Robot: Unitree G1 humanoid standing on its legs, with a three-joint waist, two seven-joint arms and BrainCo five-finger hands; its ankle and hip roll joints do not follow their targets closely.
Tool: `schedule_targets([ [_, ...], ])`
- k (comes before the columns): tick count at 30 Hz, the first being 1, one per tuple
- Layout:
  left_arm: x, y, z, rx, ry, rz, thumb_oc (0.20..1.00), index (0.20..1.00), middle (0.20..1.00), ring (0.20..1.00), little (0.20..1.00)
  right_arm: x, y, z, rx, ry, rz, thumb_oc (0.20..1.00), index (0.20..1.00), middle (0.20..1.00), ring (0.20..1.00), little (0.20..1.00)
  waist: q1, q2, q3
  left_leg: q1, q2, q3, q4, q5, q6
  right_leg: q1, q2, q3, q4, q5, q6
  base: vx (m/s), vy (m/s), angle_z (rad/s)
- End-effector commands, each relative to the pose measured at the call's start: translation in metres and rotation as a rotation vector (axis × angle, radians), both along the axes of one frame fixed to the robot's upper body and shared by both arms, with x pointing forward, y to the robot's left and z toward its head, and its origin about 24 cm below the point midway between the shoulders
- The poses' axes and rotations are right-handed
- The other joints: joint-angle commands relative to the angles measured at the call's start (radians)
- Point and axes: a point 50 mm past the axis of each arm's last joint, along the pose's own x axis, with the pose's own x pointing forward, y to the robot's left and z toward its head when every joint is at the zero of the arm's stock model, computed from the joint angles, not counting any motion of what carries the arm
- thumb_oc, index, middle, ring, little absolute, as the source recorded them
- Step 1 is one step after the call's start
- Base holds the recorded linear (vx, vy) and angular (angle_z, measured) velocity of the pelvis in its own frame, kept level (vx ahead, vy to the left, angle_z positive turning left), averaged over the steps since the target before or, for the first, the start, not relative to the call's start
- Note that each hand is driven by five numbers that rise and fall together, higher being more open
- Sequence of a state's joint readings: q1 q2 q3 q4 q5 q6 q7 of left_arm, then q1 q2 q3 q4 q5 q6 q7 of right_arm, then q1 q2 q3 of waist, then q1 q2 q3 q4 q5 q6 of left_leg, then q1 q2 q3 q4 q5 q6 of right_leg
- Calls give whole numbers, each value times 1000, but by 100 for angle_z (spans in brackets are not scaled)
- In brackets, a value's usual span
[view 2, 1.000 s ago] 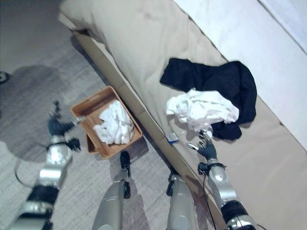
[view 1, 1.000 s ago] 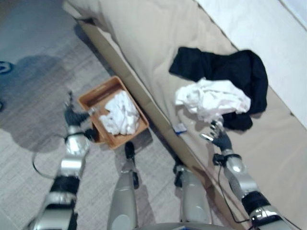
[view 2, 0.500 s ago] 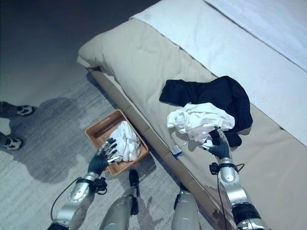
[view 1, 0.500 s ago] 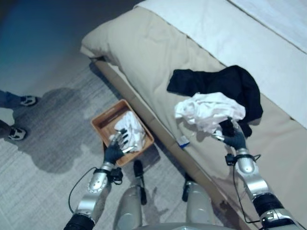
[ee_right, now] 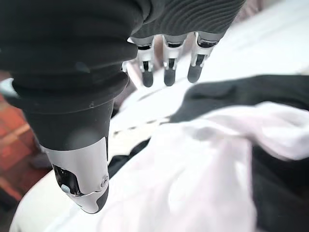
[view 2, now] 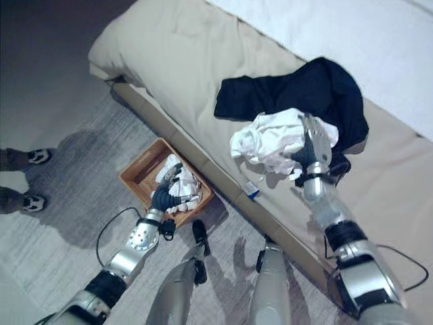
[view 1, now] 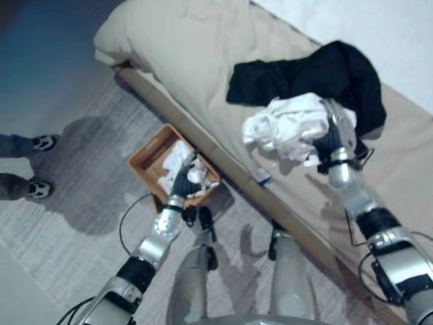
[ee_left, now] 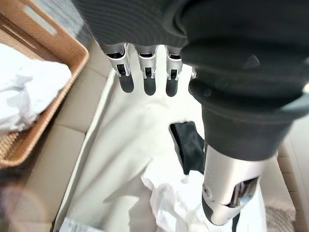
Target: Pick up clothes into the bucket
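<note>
Two open hands — right hand over white garment

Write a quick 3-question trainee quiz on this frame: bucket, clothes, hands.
1. True or false: the brown bucket already holds white clothes.
2. The right hand is over which garment? A) white garment B) a red towel C) a sock on the floor
3. Fill in: the black garment lies on the ____.

Key:
1. True; the left hand is at the bucket, fingers straight.
2. A; its fingers are straight above the cloth.
3. bed.
</note>
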State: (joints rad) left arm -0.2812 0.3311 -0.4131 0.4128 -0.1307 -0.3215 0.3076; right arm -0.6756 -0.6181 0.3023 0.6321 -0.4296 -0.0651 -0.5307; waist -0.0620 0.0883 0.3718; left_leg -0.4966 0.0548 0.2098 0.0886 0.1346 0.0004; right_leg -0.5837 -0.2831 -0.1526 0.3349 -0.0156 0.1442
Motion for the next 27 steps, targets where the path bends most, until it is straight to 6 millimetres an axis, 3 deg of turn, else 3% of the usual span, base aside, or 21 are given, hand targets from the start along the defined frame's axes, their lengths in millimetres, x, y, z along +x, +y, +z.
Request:
schedule_targets([
  [1, 1, 10, 24, -44, -133, 42, 1000, 1000, 1000, 1000, 1000, 7, 0, 34, -152, -113, -29, 1000, 1000, 1000, 1000, 1000, 5, -43, 13, -29, 43, -48, 127, -109, -60, -61, -2, 22, -81, 173, 17, -88, -57, 2],
  [4, 0, 12, 30, -81, -153, 50, 1000, 1000, 1000, 1000, 1000, 13, -10, 53, -230, -127, -88, 1000, 1000, 1000, 1000, 1000, 20, -32, 31, -80, 42, -56, 150, -106, -60, -109, -6, 24, -50, 171, 13, -70, -40, 11],
  [14, 0, 19, 45, -123, -200, 67, 1000, 1000, 1000, 1000, 1000, 32, -12, 102, -521, -108, -214, 1000, 1000, 1000, 1000, 1000, 50, -19, 64, -178, 33, -60, 153, -88, -63, -204, -16, 18, -25, 183, 10, -39, -5, 8],
  [27, -1, 17, 74, -136, -300, 21, 1000, 1000, 1000, 1000, 1000, 40, -31, 115, -704, 59, -355, 1000, 1000, 1000, 1000, 1000, 77, 1, 104, -233, 19, -77, 146, -70, -61, -251, -29, 4, -2, 179, 9, -3, 5, 5],
])
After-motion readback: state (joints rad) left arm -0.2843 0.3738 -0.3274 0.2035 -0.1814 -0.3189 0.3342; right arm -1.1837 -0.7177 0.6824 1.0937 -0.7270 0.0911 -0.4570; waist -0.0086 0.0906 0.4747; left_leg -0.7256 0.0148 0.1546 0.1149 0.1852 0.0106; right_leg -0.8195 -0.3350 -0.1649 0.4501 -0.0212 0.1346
